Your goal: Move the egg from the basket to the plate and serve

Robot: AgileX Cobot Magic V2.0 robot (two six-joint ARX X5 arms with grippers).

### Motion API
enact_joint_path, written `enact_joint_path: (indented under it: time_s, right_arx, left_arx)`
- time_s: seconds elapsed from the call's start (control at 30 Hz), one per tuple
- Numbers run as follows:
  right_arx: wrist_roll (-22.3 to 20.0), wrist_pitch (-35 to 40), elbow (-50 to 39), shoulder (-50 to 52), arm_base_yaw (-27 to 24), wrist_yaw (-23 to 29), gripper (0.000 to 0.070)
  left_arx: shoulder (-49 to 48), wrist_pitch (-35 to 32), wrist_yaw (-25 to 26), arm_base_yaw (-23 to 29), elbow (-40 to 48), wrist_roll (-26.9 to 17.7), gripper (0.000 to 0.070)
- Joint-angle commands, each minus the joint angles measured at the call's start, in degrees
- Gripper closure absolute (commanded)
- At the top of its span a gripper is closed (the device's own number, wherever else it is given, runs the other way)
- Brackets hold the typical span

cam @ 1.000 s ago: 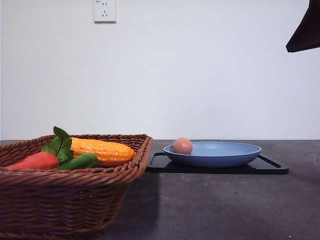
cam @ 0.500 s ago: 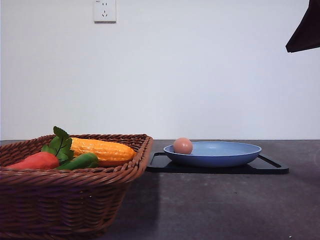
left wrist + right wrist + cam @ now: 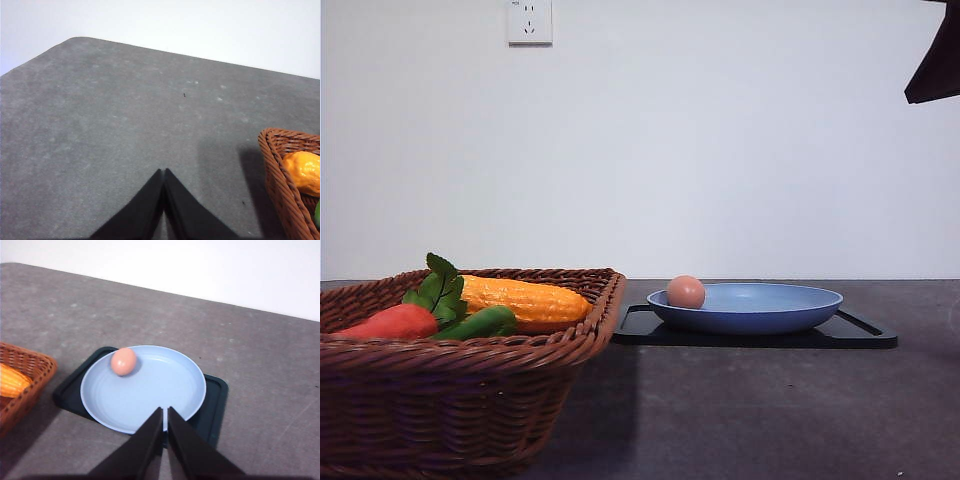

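We note the egg (image 3: 686,291) lying in the blue plate (image 3: 770,312) against its rim on the side nearest the basket (image 3: 460,400); the plate sits on a black tray (image 3: 865,336) on the grey tabletop (image 3: 750,410). The basket holds a carrot (image 3: 390,322), a corn cob (image 3: 525,299) and a green vegetable (image 3: 480,323). We see the right gripper (image 3: 165,416) in the air short of the plate and to its right, jaws pressed together and empty, and the left gripper (image 3: 164,176) over bare tabletop beside the basket, jaws likewise pressed together.
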State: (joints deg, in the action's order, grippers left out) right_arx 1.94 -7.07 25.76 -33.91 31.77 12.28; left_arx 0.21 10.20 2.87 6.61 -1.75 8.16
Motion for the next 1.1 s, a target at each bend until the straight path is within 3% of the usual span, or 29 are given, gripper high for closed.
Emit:
enact_joint_path:
  time_s: [0.0,0.07,0.13,0.27,0.33,0.7,0.93,1.07]
  right_arx:
    - [-2.5,-1.58,0.2,1.64,-0.1,-0.53,0.07]
    - [-5.47,-2.74,-0.74,4.4,-1.69,-1.72,0.07]
    - [-7.89,-1.81,-2.93,7.12,-4.64,-6.94,0.07]
    - [-6.87,1.36,-9.93,14.06,-14.38,-20.84,0.07]
    - [-6.18,1.48,-12.96,17.73,-18.33,-23.18,0.07]
    - [-3.61,0.74,-23.22,31.8,-29.76,-23.16,0.07]
    - [-3.21,-1.3,-25.29,33.7,-31.67,-21.92,0.07]
    - [-1.45,-3.0,-25.29,33.7,-31.67,-18.64,0.07]
  left_arx:
    - [-0.04,0.24,-0.02,0.02,1.58,0.11,0.07]
    - [-0.04,0.25,-0.02,0.02,1.58,0.11,0.07]
    - [-0.04,0.24,-0.02,0.02,1.58,0.11,0.07]
    - [-0.04,0.24,0.0,0.02,1.58,0.11,0.07]
    - [-0.04,0.24,0.0,0.02,1.58,0.11,0.07]
    - [-0.04,0.24,0.0,0.02,1.58,0.11,0.07]
    - [-0.04,0.24,0.0,0.02,1.58,0.11,0.07]
    - [-0.04,0.24,0.0,0.02,1.58,0.11,0.07]
